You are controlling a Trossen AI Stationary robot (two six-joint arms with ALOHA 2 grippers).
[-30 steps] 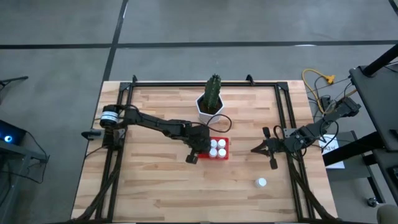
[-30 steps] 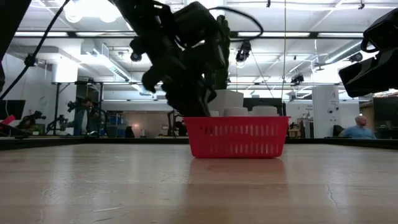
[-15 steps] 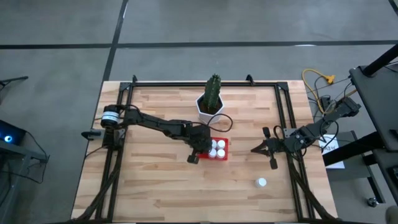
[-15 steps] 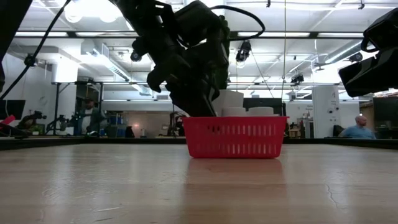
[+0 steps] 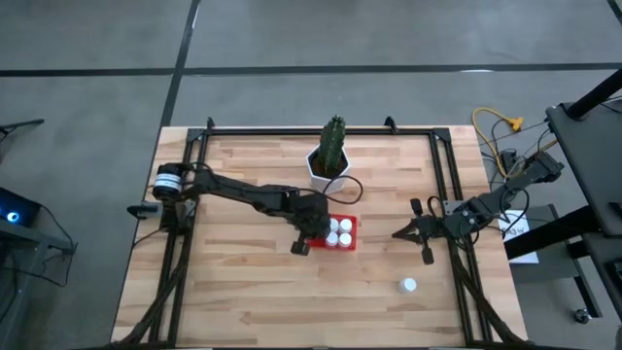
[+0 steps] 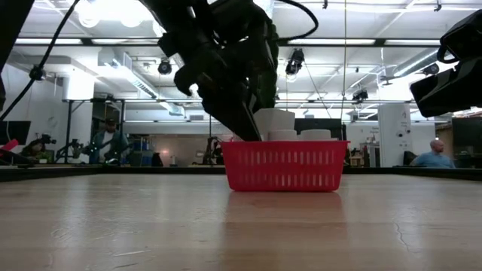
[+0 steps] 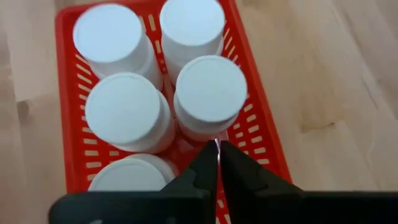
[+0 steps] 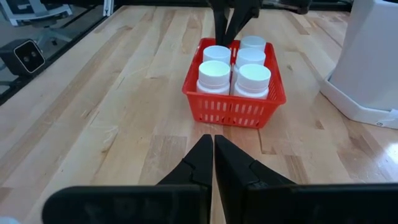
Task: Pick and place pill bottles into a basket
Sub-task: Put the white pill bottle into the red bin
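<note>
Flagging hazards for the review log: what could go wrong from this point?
The shut left gripper sits inside the basket beside packed pill bottles; pulling out could snag one or drag the basket. The last bottle stands alone near the table edge; a clumsy grasp could knock it off.

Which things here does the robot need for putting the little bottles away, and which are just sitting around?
For the job:
- red basket
- five pill bottles in the basket
- one pill bottle on the table
- left gripper, shut, over the basket

Just sitting around:
- white pot with cactus
- right gripper, shut, waiting
</note>
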